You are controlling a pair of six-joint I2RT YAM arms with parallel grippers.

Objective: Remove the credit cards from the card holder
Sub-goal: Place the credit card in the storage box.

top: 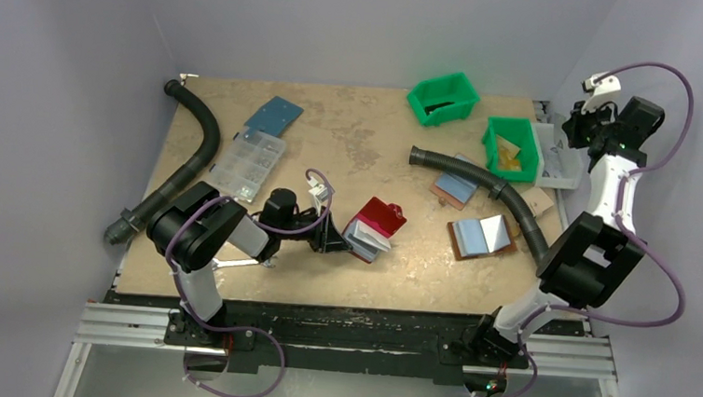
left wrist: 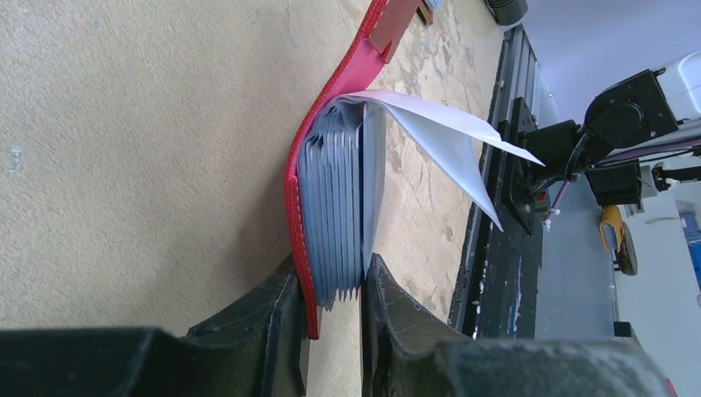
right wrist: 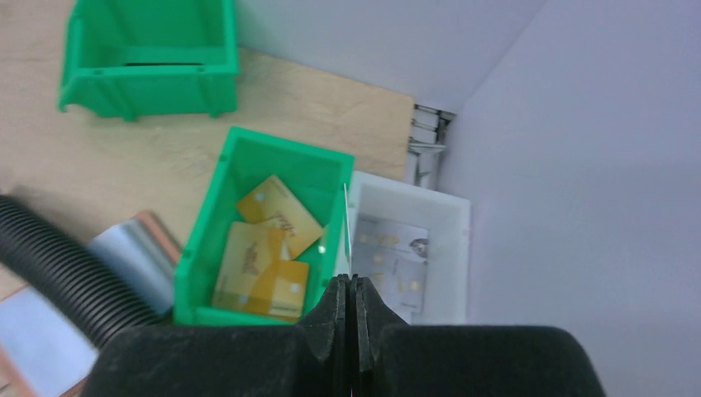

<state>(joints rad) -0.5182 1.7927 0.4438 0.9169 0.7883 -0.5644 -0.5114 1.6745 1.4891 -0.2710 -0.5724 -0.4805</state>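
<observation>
Left claw [left wrist: 331,273] pinching card holder [left wrist: 335,198] at pocket stack, jaws narrow around it; right claw [right wrist: 350,285] hanging shut on a thin card, well apart. Am judging task under way: a card showing outside.

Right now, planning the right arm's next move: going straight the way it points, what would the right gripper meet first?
Likely the wall of the green bin with yellow cards, where it adjoins the white tray: the shut right gripper lines up with that seam. Depth unclear.
</observation>
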